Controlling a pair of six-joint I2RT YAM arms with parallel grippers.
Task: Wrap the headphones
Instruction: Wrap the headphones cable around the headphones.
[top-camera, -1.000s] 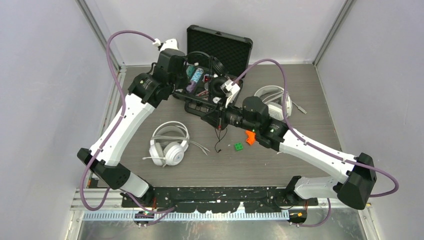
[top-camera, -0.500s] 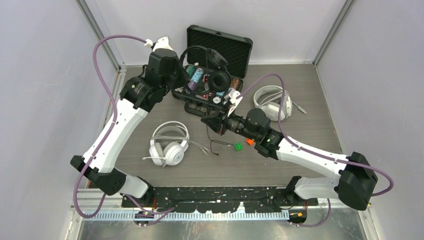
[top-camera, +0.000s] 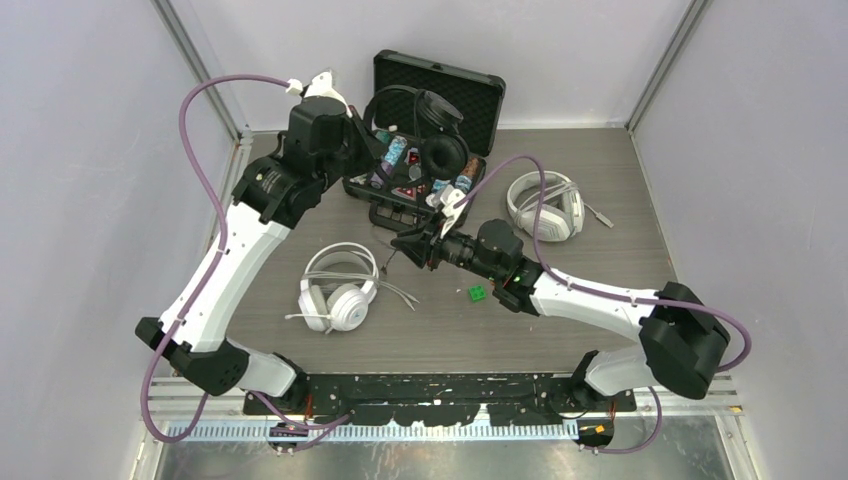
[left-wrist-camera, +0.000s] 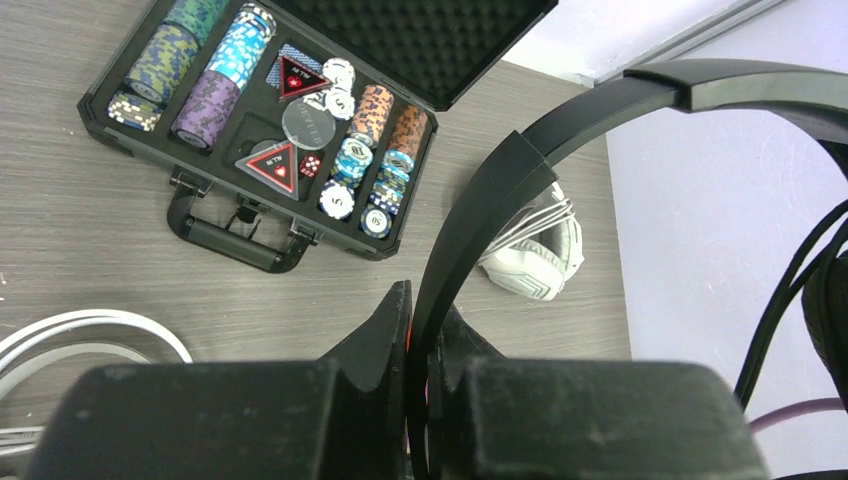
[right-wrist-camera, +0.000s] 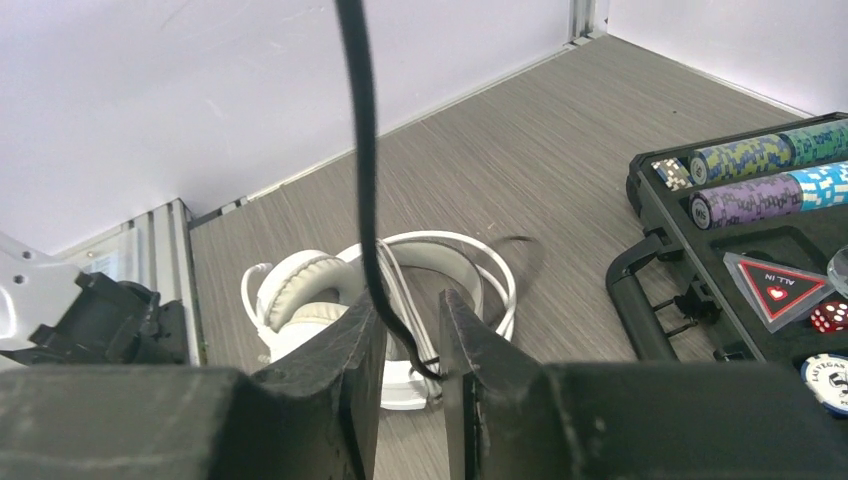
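Two arms are working the black headphones (top-camera: 440, 150): left gripper (left-wrist-camera: 420, 315) is clamping the headband (left-wrist-camera: 560, 130) above the poker chip case (left-wrist-camera: 420, 40), right gripper (right-wrist-camera: 412, 320) is straddling the thin cable (right-wrist-camera: 360, 150) (pinching? can't tell). I reckon it's needing steady tension while looping.

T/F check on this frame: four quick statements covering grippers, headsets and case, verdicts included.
1. The left gripper clamps the black headset by its headband. True.
2. The case is open with poker chips inside. True.
3. Both white headsets sit inside the case. False: the left white headset and the right white headset lie on the table, outside it.
4. The black cable lies loose on the table, away from the right gripper. False: it runs between that gripper's fingers.
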